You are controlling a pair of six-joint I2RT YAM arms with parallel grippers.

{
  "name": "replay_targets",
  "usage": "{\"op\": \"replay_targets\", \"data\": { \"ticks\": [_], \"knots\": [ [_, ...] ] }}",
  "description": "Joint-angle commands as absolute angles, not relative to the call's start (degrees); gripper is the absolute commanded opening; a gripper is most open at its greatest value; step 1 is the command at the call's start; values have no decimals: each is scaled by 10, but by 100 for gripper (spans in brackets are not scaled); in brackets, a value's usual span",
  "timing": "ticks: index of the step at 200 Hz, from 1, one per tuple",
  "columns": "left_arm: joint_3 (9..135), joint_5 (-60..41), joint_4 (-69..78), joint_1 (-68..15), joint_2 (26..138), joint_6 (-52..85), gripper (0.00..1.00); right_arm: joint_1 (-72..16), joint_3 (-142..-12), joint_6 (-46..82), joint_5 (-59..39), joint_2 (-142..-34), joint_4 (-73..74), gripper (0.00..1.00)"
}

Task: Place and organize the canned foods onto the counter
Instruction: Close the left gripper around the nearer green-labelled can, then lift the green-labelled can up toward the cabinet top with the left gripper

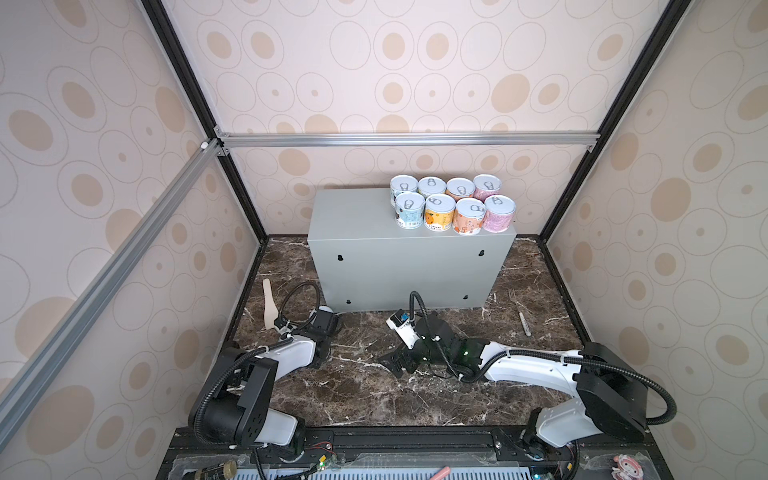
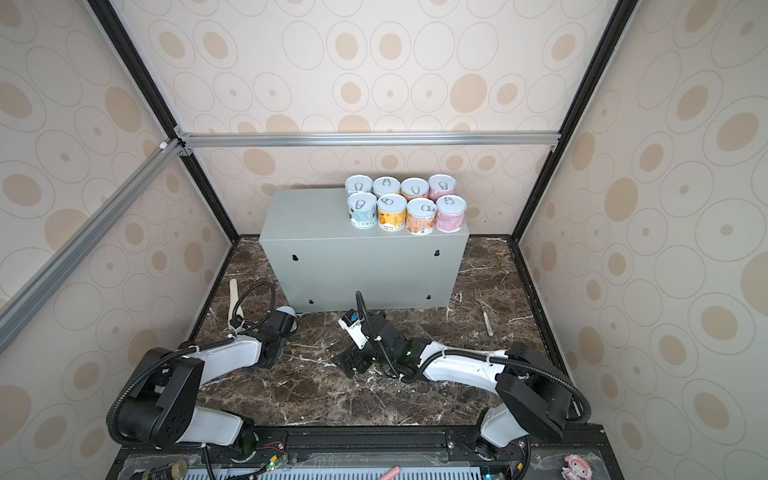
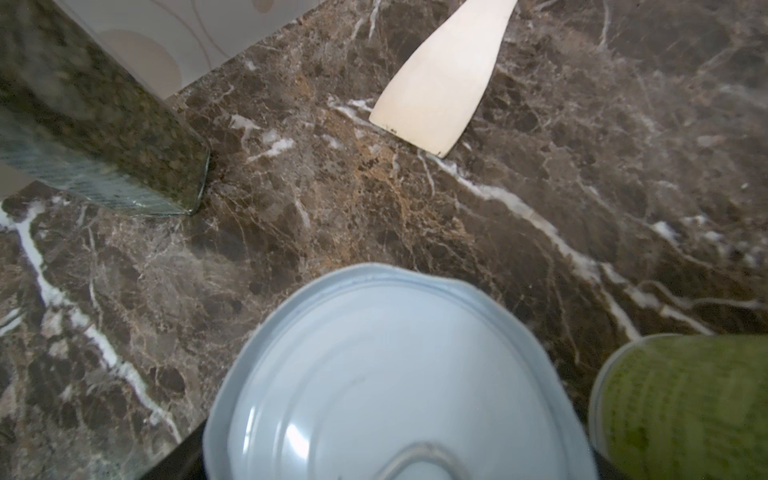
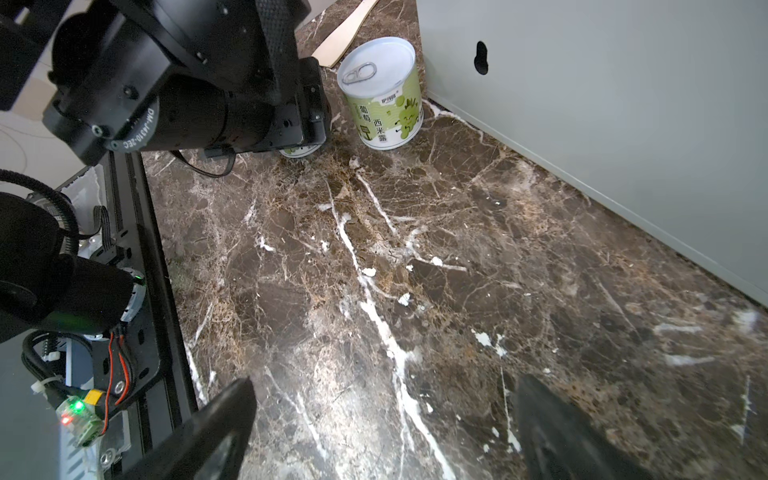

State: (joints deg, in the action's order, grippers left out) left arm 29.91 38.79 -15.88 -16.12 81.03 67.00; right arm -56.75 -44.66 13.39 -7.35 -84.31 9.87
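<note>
Several cans stand in two rows on the right half of the grey counter, blue, yellow, orange and pink from left to right. Two green cans are on the marble floor by the counter's front left corner. One green can stands free, its lid showing in a top view. My left gripper is down over the other green can, whose silver lid fills the left wrist view; its fingers are hidden. My right gripper hovers open and empty over bare marble, in front of the counter.
A pale wooden spatula lies on the marble left of the left arm. A fork lies on the floor to the right of the counter. The left half of the counter top carries nothing. A dark glossy bar runs by the wall.
</note>
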Motion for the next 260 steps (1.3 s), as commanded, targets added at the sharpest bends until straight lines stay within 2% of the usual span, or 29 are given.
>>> {"op": "replay_targets", "data": {
  "ticks": [1,31,61,134,181,260],
  "knots": [
    [284,392,-141,-157,777,649,82,-565,-437,131,-78,-836,104,99],
    [263,380,-121,-157,729,629,73,-565,-432,133,-78,-826,104,99],
    [256,373,-119,-157,692,611,69,-565,-427,133,-76,-815,103,99],
    [260,345,-125,-157,636,549,67,-565,-421,136,-76,-799,104,99],
    [268,288,-115,-157,574,491,58,-565,-415,138,-76,-780,101,99],
    [328,241,-182,-157,489,416,54,-565,-416,139,-79,-735,77,99]
  ]
}}
